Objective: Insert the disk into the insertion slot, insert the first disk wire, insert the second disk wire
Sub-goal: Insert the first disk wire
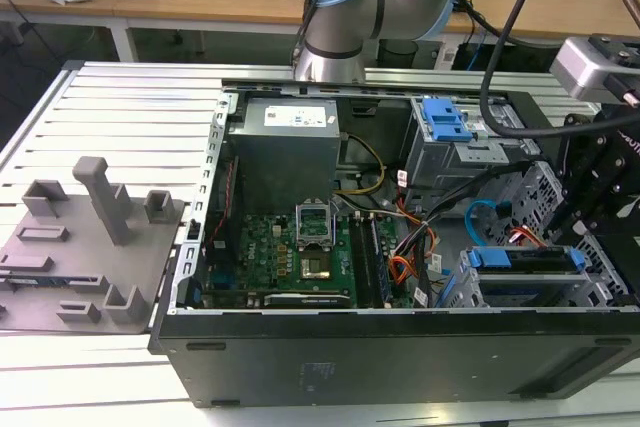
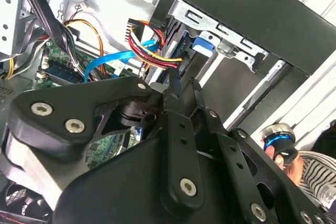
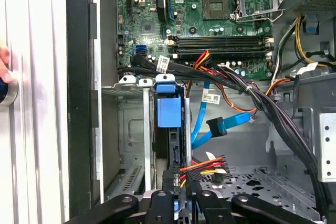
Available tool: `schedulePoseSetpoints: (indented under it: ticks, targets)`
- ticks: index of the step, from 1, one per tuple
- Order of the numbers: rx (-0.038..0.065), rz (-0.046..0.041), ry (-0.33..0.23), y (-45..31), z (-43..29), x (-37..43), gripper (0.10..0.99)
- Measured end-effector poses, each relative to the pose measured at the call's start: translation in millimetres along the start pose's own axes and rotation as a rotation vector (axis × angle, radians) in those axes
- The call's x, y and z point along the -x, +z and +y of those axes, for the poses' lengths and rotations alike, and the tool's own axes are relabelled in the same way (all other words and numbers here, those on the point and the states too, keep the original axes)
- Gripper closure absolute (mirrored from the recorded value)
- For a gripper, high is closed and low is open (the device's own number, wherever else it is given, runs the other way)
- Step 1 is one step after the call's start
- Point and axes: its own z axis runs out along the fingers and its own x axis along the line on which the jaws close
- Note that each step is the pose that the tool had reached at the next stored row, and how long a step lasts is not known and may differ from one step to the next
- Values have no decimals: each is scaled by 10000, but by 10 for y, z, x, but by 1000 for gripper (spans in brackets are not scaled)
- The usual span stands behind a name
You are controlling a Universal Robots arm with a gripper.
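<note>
I am hanging my gripper [image 2: 184, 82] over the near corner of the open case [image 1: 400, 362] on the exterior view's right, just above the slot [image 1: 535, 294]. My 2 fingers [image 2: 174, 93] are standing narrow, pinching the plug end of the 1st wire [image 2: 153, 51], the bundle of red, yellow and black strands. In both wrist views the strands are running right in between the tips.

The disk [image 1: 525, 260] is sitting inside the slot, its blue carrier showing along the top edge. In the first wrist view its blue tab is facing the motherboard [image 3: 210, 14]. The plug I am holding is lying at the disk's end away from the motherboard, and I cannot tell whether it is seated there.

The 2nd wire [image 3: 201, 116] is looping free just beside the slot, on the side toward the middle of the case, and its black plug is hanging apart from the disk.

Farther back on the exterior view's right, the blue latch [image 1: 445, 119] is sitting on top of the taller grey cage [image 1: 450, 162]. A hand [image 2: 294, 165] is holding a blue-ringed knob [image 2: 277, 142] outside the case wall.
</note>
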Motion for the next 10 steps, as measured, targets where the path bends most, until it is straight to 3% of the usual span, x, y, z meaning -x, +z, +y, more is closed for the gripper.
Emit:
schedulePoseSetpoints:
  ticks: [4,6,10]
  targets:
    - [0,2,0,-2,0,0,847]
    - [0,1,0,-2,0,0,980]
    - [0,0,0,2,19,-1,980]
